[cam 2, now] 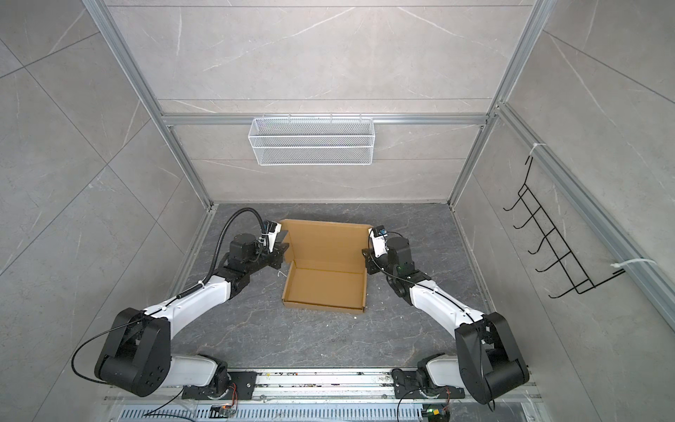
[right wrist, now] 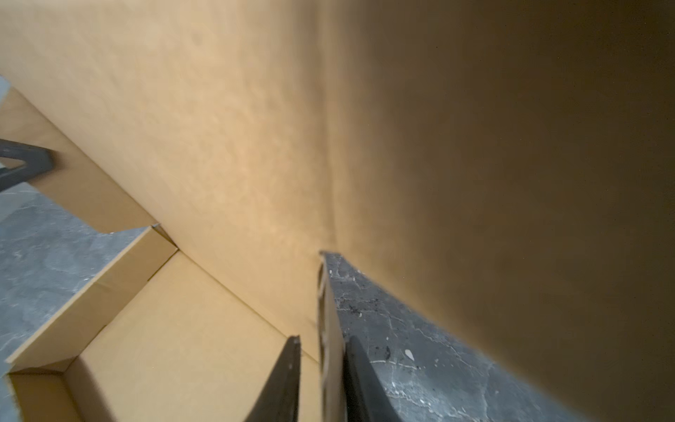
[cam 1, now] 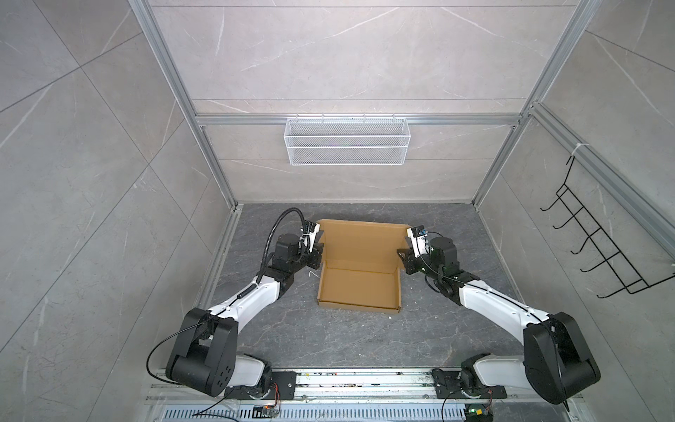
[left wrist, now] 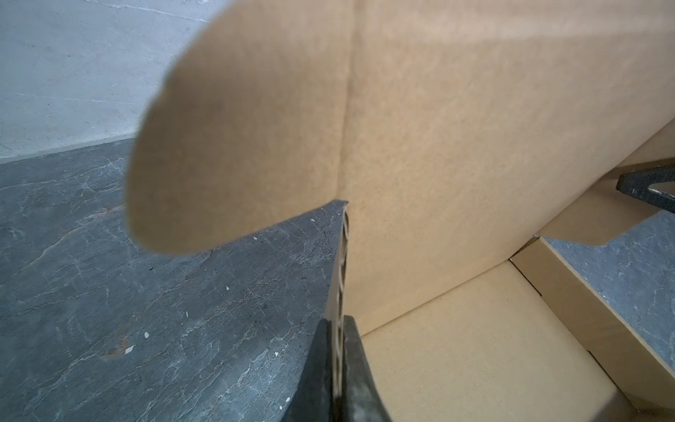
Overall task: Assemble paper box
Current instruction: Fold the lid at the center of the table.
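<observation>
Near edge to centre of table (cam 1: pixel 328 339): box (cam 1: pixel 359 288), tray facing up. At 9 o'clock of box, left gripper (left wrist: pixel 336 323) pinched tight on lid (cam 1: pixel 365 239) side edge. At 3 o'clock, right gripper (right wrist: pixel 321 339) astride opposite edge, jaws slightly apart, gap showing. Lid raised at 12 o'clock side. Far wall: basket (cam 1: pixel 345 146).

Pale grey marble-look tile walls (cam 1: pixel 80 153) enclose a dark grey veined worktop (cam 1: pixel 328 343) speckled with white crumbs. Aluminium framing (cam 1: pixel 460 119) lines the corners, and its rear rail carries a white wire mesh basket (cam 1: pixel 346 136). A black wire hook rack (cam 1: pixel 602 234) hangs on the right wall. The light is soft and even.
</observation>
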